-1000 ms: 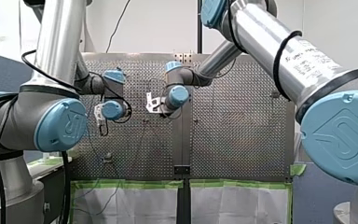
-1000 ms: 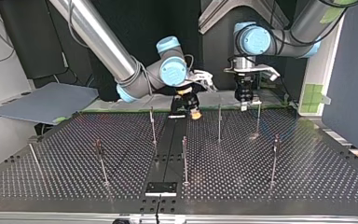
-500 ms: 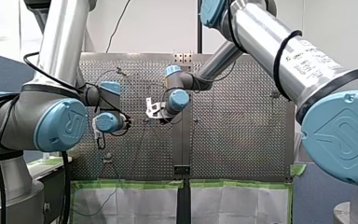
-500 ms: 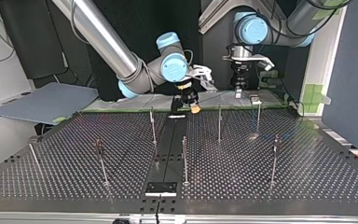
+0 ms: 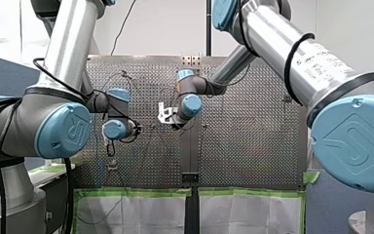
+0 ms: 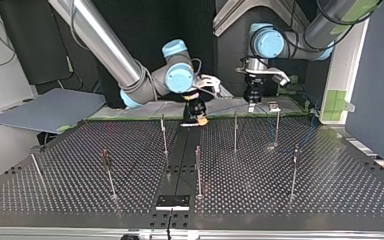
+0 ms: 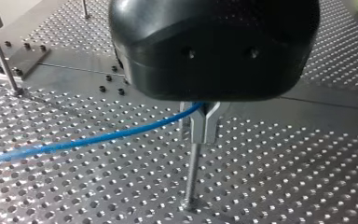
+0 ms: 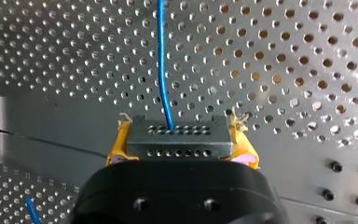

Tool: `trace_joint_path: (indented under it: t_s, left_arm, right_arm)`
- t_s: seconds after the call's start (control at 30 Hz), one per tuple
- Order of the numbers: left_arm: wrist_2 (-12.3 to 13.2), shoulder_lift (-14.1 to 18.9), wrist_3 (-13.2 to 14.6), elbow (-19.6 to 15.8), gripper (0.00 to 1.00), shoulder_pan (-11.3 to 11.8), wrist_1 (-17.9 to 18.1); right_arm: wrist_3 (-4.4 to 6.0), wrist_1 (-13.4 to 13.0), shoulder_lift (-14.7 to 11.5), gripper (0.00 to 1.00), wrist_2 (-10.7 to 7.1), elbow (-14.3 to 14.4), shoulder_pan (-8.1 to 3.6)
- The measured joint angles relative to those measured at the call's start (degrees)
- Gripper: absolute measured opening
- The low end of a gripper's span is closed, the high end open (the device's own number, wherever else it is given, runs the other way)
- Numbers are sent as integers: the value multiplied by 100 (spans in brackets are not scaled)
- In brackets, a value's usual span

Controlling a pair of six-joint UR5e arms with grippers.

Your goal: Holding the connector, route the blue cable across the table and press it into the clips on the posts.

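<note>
Blue cable comes out of the connector, which my right gripper has pinched btw its yellow pads, one pad on each end of the grey block. From there the cable runs straight ahead over the perforated table. In the top view that gripper sits low at the table's far edge, right by the dark centre strip.

Left gripper is clamped on the cable further along. Left wrist view shows the blue line going in btw the metal fingers just under the black body, then trailing off to one side above the table. A thin post stands right under/behind those fingers. Top view has the left gripper up over the far edge, near the clip on top of a post, apart from it afaict
</note>
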Motion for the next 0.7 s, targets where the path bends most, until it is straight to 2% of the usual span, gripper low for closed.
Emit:
trace_joint_path:
  t_s: [0.3,0.53,0.7]
  left_arm:
    - [29,-220,-52,340,0,72,-205]
    - [46,-561,-58,516,0,104,-73]
    - [78,-639,-65,706,0,141,-139]
  right_arm:
    - [7,-59,5,0,-83,0,-99]
    - [-4,-70,5,0,-97,0,-158]
    - [7,-146,5,0,-102,0,-200]
